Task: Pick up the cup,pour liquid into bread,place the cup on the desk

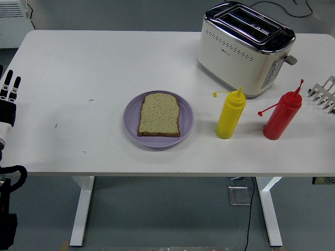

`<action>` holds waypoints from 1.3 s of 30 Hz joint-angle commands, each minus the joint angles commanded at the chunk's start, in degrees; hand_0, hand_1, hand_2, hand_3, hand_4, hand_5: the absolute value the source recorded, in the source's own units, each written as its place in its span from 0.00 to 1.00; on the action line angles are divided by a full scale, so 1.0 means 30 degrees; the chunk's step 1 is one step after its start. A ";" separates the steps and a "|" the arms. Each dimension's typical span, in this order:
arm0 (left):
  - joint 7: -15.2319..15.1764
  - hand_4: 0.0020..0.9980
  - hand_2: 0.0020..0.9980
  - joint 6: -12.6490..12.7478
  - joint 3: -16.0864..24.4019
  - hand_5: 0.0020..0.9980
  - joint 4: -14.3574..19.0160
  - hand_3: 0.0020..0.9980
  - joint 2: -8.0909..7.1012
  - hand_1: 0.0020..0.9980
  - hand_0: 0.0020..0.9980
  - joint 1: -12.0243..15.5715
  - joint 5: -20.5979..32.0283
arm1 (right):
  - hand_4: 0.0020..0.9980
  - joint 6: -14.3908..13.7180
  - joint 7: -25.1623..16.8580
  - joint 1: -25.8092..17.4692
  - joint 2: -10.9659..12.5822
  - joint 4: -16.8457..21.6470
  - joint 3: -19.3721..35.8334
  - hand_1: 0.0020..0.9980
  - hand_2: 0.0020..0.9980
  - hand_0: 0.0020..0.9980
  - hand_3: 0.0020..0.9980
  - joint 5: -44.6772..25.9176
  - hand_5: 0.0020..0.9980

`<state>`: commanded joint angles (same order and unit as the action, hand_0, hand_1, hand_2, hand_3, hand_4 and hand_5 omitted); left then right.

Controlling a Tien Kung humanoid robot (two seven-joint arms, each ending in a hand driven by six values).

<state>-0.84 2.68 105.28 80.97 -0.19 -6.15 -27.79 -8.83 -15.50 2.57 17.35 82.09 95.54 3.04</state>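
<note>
A slice of bread (159, 114) lies flat on a purple plate (132, 113) at the middle of the white table. A yellow squeeze bottle (230, 116) stands upright right of the plate, and a red squeeze bottle (281, 116) stands upright further right. No cup shows. My left hand (9, 91) rests at the left edge, fingers straight and holding nothing. My right hand (323, 94) is out of view. A metal rack stands at the right edge, just right of the red bottle and apart from it.
A cream and chrome toaster (245, 47) stands at the back right, behind the two bottles. The white table (78, 63) has bare surface on its left half and along the near edge.
</note>
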 joint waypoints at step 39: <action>-0.0005 0.50 0.75 -0.0052 -0.0227 0.99 0.0159 0.71 -0.0039 0.75 0.79 0.0161 0.0012 | 0.52 -0.0241 -0.0383 -0.0152 -0.0138 -0.0338 0.0193 0.72 0.73 0.78 0.73 -0.0080 0.59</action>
<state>-0.86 2.52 104.60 81.45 -0.31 -5.66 -27.75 -9.56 -16.65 2.11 16.93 81.08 96.12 2.80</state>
